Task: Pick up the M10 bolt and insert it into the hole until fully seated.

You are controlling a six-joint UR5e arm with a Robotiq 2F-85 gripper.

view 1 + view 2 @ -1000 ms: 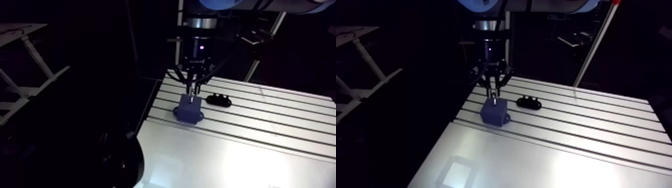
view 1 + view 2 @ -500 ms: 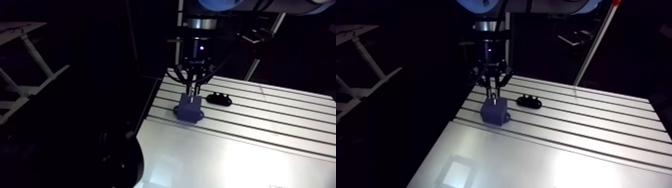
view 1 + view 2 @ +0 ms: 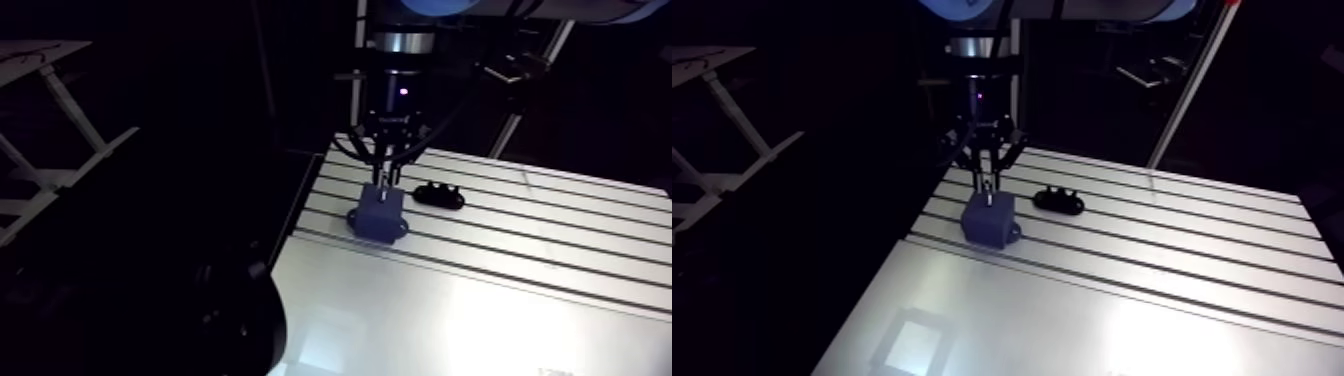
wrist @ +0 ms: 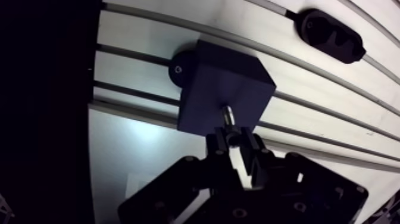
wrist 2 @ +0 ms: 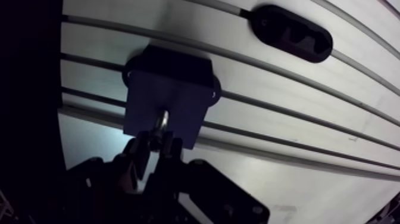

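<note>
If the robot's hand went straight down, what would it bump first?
Probably the dark blue block right under it. The hand is shut on the bolt, whose tip seems to touch the block's top.

On table (image 3: 1122, 300), block (image 4: 223, 89) and holder (image 4: 330, 34)

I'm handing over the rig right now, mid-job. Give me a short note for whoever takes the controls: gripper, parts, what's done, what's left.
Gripper: the two-finger gripper is shut on the silver metal bolt, holding it by its head end.
Parts: the bolt's tip meets the top face of the dark blue block, which stands on the slotted aluminium table. The black oval holder lies apart, beyond the block.
Done: bolt picked up and brought to the block; the tip appears to have entered.
Left: shank shows between fingers and block, so it is not seated. Press down fully, then release.
</note>
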